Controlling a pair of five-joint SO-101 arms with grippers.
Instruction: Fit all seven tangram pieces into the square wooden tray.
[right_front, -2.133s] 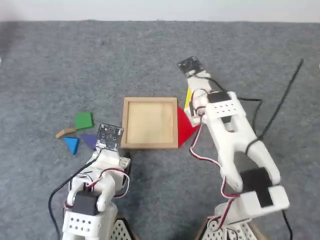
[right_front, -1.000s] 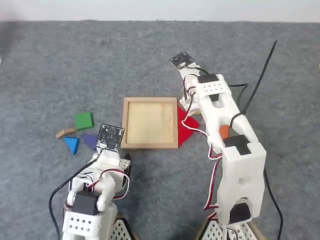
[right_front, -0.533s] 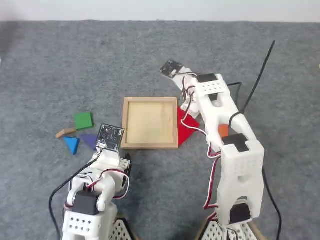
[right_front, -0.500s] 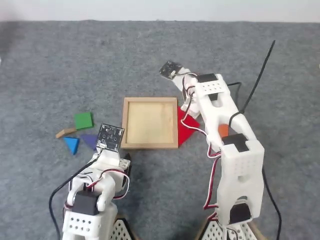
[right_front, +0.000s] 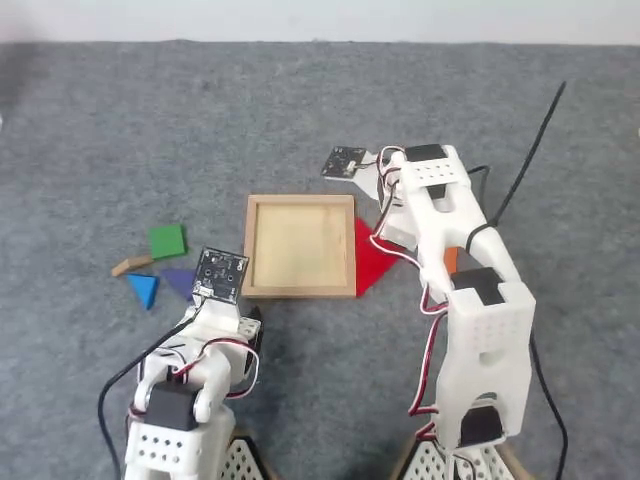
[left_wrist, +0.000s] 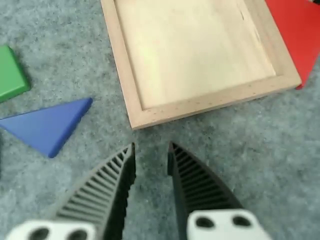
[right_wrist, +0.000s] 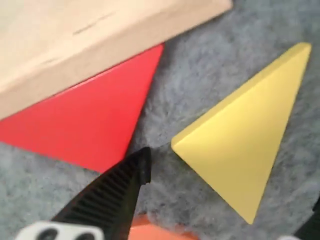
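The square wooden tray (right_front: 300, 201) lies mid-table with nothing in it. A red triangle (right_front: 372, 260) rests against its right rim, and an orange piece (right_front: 450, 260) lies just right of that. My right arm (right_front: 432, 200) hangs over the tray's far right corner. In the right wrist view my right gripper (right_wrist: 230, 187) is wide open around a yellow triangle (right_wrist: 245, 145), beside the red triangle (right_wrist: 85, 125). My left gripper (left_wrist: 150, 150) hovers slightly open and holds nothing, just short of the tray's near rim (left_wrist: 210, 102). A blue triangle (left_wrist: 47, 127) lies close by.
Left of the tray lies a cluster: a green square (right_front: 168, 241), a wood-coloured piece (right_front: 131, 265), a blue triangle (right_front: 143, 289) and a purple piece (right_front: 180, 280). Grey carpet covers the table. The right arm's black cable (right_front: 525, 160) rises behind it.
The right arm has stretched forward over the pieces right of the tray, and its wrist has turned toward the tray. The left arm and all pieces have stayed put.
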